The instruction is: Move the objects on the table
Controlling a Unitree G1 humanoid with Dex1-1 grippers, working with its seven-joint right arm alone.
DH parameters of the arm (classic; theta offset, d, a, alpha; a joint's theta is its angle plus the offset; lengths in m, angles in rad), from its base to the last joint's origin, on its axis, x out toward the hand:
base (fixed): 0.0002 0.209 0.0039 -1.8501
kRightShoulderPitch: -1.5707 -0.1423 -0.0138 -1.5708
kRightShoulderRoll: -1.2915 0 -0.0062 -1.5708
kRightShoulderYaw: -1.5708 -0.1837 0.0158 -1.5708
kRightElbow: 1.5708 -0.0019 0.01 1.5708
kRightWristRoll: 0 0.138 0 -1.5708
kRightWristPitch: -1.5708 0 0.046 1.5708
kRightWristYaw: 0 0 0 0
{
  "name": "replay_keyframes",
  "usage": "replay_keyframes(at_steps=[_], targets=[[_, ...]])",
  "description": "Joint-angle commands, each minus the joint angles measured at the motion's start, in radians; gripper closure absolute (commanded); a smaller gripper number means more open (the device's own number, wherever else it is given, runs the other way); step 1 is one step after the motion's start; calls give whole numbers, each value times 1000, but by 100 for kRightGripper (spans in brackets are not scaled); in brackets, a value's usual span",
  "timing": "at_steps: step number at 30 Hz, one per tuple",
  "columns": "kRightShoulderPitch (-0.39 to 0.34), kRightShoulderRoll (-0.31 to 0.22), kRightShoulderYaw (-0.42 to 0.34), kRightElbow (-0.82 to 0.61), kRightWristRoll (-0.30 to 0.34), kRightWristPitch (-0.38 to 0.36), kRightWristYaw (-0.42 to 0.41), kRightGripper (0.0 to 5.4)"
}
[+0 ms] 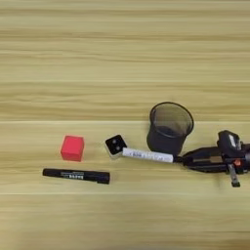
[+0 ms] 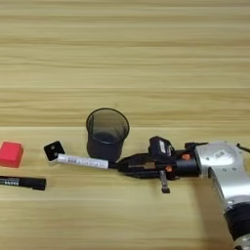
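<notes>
Right hand (image 2: 122, 166) low, level, fingers around white marker (image 2: 83, 161).

We count one black mesh pen cup (image 1: 169, 128), two markers, one white (image 1: 147, 155) and one black (image 1: 76, 175), one red cube (image 1: 72, 148), and one small black die-like block (image 1: 115, 145) on our tabletop (image 1: 122, 58).

A silver forearm (image 2: 225, 168) with a white label, black wrist, orange accents, black jaws.

Right arm (image 2: 222, 168) low from the right, level, black pincer (image 2: 122, 166) pointing left, fingers together.
</notes>
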Motion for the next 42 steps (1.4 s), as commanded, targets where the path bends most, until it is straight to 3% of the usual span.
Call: replay_keyframes(at_steps=[1,6,13,21,25,29,34,42], targets=[[-64,-27,-50,-72,54,33,-33,472],[-71,-25,-73,-125,101,66,-37,472],[-86,-37,-149,-255,230,174,-46,473],[-88,-63,-202,-329,284,249,-41,473],[-112,-64,-221,-316,267,243,-59,473],[-141,-79,-216,-262,190,190,-79,473],[-193,-115,-214,-192,110,113,-78,473],[-267,-178,-204,-107,38,48,-48,473]])
